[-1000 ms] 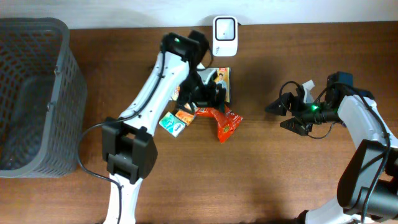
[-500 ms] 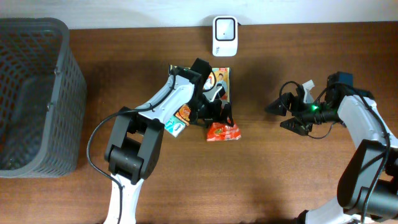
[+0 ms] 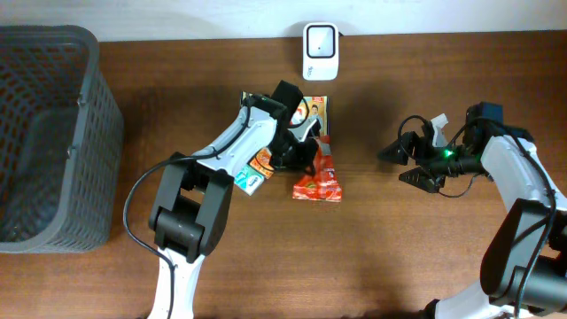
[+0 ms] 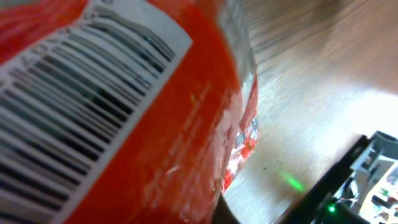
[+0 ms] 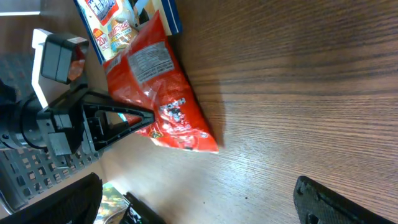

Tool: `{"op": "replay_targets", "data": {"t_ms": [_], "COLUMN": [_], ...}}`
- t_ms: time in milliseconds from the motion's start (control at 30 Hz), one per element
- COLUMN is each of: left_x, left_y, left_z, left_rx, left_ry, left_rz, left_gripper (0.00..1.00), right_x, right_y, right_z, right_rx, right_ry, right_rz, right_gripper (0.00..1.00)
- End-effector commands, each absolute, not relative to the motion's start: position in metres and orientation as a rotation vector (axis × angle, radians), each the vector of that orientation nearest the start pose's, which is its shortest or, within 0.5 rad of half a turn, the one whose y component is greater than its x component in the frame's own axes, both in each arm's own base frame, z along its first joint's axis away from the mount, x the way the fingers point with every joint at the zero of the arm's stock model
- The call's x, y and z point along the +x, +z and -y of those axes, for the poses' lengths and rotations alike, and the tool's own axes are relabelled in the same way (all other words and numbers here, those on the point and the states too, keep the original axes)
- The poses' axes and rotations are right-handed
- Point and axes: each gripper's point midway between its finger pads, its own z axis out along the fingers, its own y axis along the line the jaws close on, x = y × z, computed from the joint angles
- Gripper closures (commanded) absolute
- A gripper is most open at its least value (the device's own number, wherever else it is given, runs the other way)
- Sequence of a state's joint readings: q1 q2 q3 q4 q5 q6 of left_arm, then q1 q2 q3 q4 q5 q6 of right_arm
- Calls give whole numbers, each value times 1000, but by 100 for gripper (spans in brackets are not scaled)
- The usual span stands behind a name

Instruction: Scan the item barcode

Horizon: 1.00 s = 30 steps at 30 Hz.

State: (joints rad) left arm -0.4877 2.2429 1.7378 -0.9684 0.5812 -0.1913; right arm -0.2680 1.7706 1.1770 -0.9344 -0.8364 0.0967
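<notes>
The item is a red snack packet lying mid-table. Its white barcode label fills the left wrist view, very close to the camera. My left gripper is shut on the packet's upper end, and in the right wrist view its fingers pinch the packet from the side. The white scanner stands at the table's back edge, beyond the packet. My right gripper hovers open to the right of the packet with nothing between its fingers.
A dark mesh basket takes up the far left. A blue-edged white snack pack lies between the packet and the scanner. A small green box and an orange pack lie beside the left arm.
My left arm swung down over the red packet and its gripper closed on it. The packet has bunched up and turned narrower. The right arm has stayed still.
</notes>
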Motion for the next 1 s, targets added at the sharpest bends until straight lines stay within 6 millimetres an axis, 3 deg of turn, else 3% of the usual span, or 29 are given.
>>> {"op": "replay_targets", "data": {"t_ms": [0, 167, 467, 567, 733, 967], "left_x": [384, 405, 391, 378, 362, 342], "left_y": [80, 126, 143, 130, 94, 84], "left_z": [264, 226, 246, 255, 246, 272], "left_rx": [488, 469, 592, 571, 488, 581], "left_ry": [-570, -99, 481, 537, 639, 599], "left_rz": [-2985, -2885, -2623, -2603, -2593, -2577], "left_gripper": [100, 100, 100, 100, 100, 98], "right_x": [345, 345, 345, 345, 342, 341], "right_y": [99, 99, 99, 99, 93, 93], "right_z": [-36, -37, -37, -37, -31, -31], "right_rx": [446, 444, 444, 445, 460, 464], "right_ry": [1207, 1207, 1207, 1207, 1141, 1144], "right_rz": [-2720, -2720, -2720, -2722, -2760, -2765], "right_gripper": [2, 2, 2, 2, 2, 2]}}
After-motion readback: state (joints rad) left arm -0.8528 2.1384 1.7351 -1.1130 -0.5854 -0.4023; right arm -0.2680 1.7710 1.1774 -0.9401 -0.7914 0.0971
